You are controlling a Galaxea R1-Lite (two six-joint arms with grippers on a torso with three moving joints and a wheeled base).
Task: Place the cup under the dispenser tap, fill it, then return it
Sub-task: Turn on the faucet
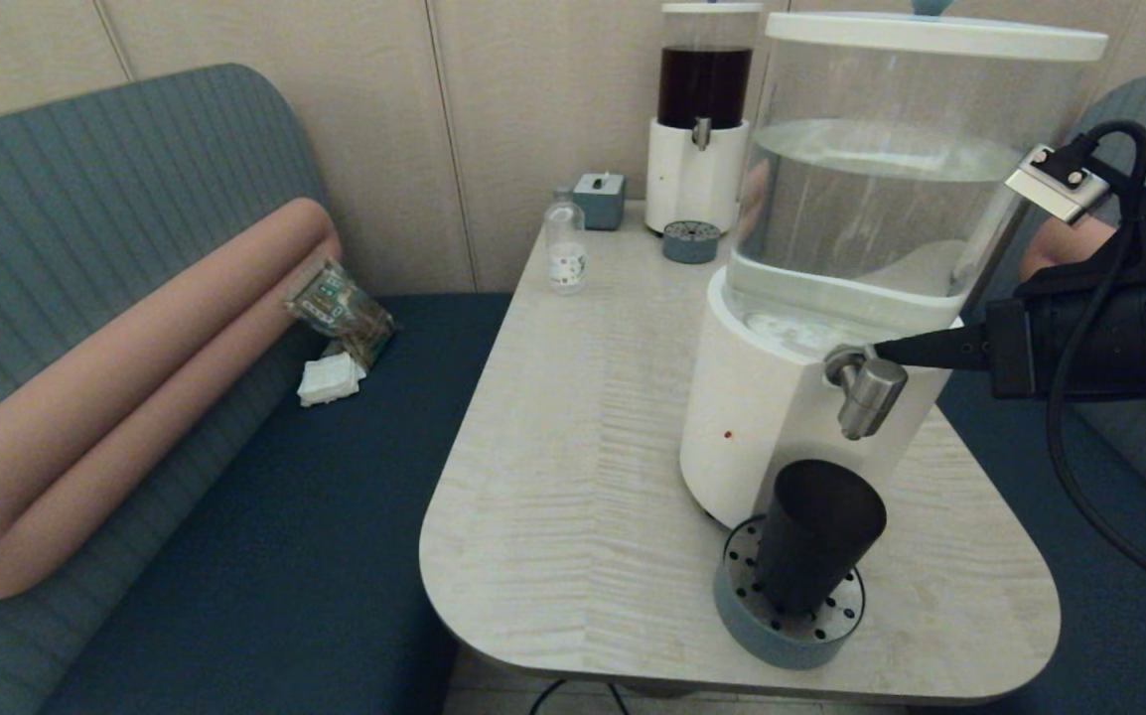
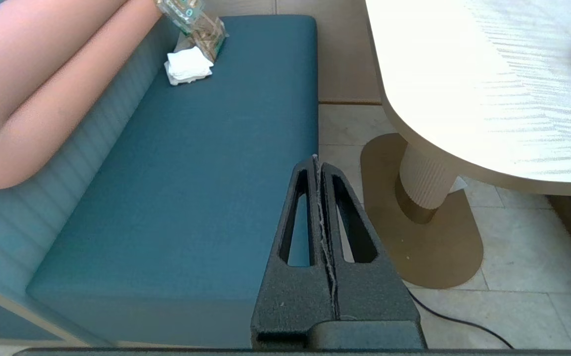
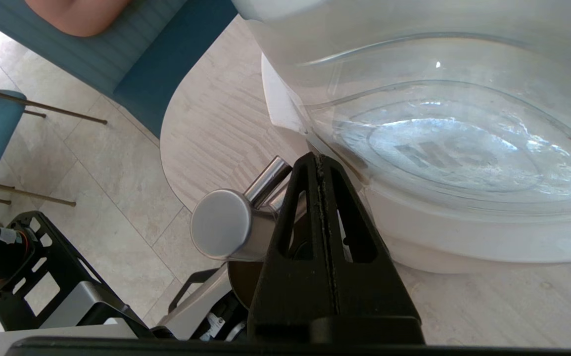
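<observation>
Pale wood-grain table (image 1: 573, 477) beside teal bench (image 1: 265, 516); right gripper (image 1: 881, 350) pressed together at tap (image 1: 868, 395), cup (image 1: 816, 536) below; left gripper (image 2: 316, 163) together

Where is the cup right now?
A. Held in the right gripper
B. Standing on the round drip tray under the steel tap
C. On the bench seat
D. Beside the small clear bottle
B: the cup stands on the perforated drip tray below the dispenser tap, while the right gripper, fingers shut, sits at the tap's top, holding nothing.
</observation>
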